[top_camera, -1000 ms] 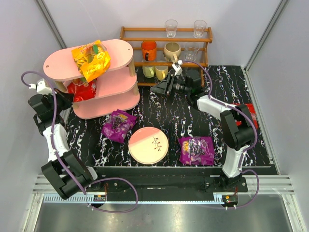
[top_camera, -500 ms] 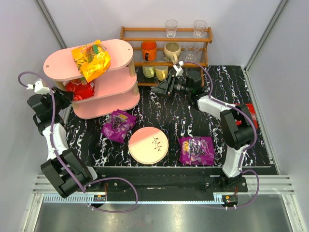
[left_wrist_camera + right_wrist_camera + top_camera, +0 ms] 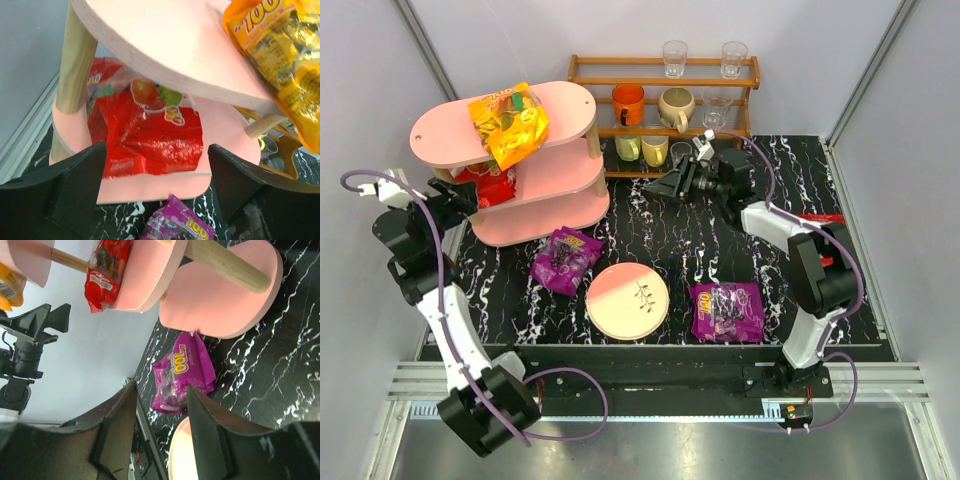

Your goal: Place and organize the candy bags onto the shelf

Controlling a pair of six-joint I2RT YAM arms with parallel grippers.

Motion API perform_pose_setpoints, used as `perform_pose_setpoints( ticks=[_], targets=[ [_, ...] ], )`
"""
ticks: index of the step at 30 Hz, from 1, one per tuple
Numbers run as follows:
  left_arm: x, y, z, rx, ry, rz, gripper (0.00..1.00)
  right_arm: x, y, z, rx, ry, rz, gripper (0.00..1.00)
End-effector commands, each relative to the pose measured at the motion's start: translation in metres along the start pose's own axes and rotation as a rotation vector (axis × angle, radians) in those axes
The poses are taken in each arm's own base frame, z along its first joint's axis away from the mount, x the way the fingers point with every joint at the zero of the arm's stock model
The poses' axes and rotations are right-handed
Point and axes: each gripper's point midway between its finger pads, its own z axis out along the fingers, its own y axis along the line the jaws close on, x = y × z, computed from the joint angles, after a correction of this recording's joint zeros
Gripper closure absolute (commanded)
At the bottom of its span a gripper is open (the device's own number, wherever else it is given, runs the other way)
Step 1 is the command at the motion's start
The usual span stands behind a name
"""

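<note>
My left jaws stand wide apart and empty, just in front of the red bag (image 3: 145, 135), which lies crinkled on the middle board of the shelf (image 3: 570, 190). My right jaws are parted too, holding nothing. The film is glossy and slick and the rounded pink boards are smooth. The orange-yellow bag (image 3: 508, 122) overhangs the top board, so I judge a nudge could slide either pouch off. A purple bag (image 3: 565, 258) and its twin (image 3: 727, 310) lie on the marbled surface (image 3: 660, 230).
</note>
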Motion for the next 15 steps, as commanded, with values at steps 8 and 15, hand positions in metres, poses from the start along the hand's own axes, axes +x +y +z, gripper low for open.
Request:
perform_pose_setpoints(
  ticks=[8,15],
  targets=[
    [0.060,-0.036,-0.055,-0.031,0.065,-0.083,0.01,-0.053,-0.011,-0.129,0.354,-0.321,0.024,0.42],
    [0.092,-0.066,-0.076,0.052,0.155,-0.089,0.01,-0.054,-0.087,-0.290,1.074,-0.527,0.097,0.07]
  ],
)
